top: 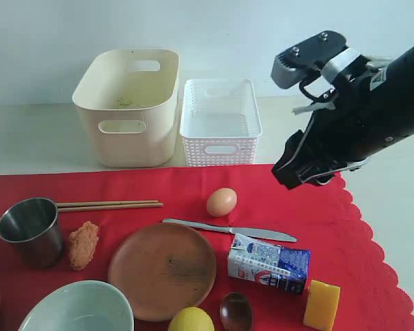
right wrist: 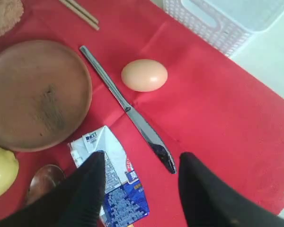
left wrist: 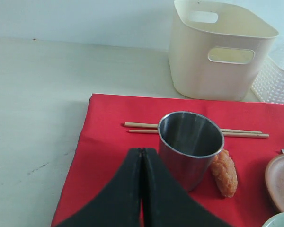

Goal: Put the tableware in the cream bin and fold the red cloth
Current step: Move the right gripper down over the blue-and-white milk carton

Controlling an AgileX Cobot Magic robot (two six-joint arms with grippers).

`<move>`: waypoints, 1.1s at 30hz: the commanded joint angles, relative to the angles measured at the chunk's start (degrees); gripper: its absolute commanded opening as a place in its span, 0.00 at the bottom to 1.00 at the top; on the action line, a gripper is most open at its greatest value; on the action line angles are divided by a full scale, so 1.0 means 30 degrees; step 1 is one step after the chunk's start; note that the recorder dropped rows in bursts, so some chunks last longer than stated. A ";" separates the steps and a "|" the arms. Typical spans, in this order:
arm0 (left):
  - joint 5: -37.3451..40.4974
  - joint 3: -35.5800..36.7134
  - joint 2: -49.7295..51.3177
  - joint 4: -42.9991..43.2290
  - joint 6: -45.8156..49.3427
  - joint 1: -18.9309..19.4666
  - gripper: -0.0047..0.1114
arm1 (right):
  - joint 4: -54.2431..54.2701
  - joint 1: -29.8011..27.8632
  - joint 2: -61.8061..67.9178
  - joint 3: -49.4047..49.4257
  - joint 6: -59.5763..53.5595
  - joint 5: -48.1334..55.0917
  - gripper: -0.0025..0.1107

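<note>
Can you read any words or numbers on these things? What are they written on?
"NET" (a guess, it is blurred): short dark word on the white top of the milk carton.
Small white print on the carton's blue side: too small to read.
Red mark on the carton: too blurred to read.
No writing shows on anything else, such as the cream bin, the white basket or the steel cup.

Right arm (top: 379, 96) comes in high from the side and slants downward, with the right gripper (right wrist: 141, 161) spread, its 2 fingers (right wrist: 92, 189) well apart. From the exterior view those fingertips are hard to pick out. Left gripper (left wrist: 142, 153) is well above the table, its 2 fingers pressed flat together.
</note>
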 commanded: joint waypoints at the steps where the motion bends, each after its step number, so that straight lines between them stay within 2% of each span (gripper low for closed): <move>1: -0.0167 0.0063 -0.0099 -0.0029 0.0039 0.0067 0.04 | 0.0146 0.0022 0.0727 -0.0131 -0.1756 0.0072 0.55; 6: -0.0167 0.0063 -0.0099 -0.0029 0.0039 0.0067 0.04 | 0.0186 0.0022 0.1512 -0.0131 -0.3564 0.0152 0.66; 13: -0.0167 0.0063 -0.0099 -0.0029 0.0039 0.0067 0.04 | 0.0355 0.0022 0.2790 -0.0131 -0.7084 0.0501 0.67; 19: -0.0167 0.0063 -0.0099 -0.0029 0.0039 0.0067 0.04 | 0.2277 0.0022 0.3911 -0.0131 -1.0592 0.1125 0.67; 25: -0.0167 0.0063 -0.0099 -0.0029 0.0039 0.0067 0.04 | 0.2317 0.0022 0.4764 -0.0131 -1.0636 0.1369 0.67; 33: -0.0167 0.0063 -0.0099 -0.0029 0.0039 0.0067 0.04 | 0.0984 0.1589 0.5396 -0.0131 -0.9957 0.1369 0.72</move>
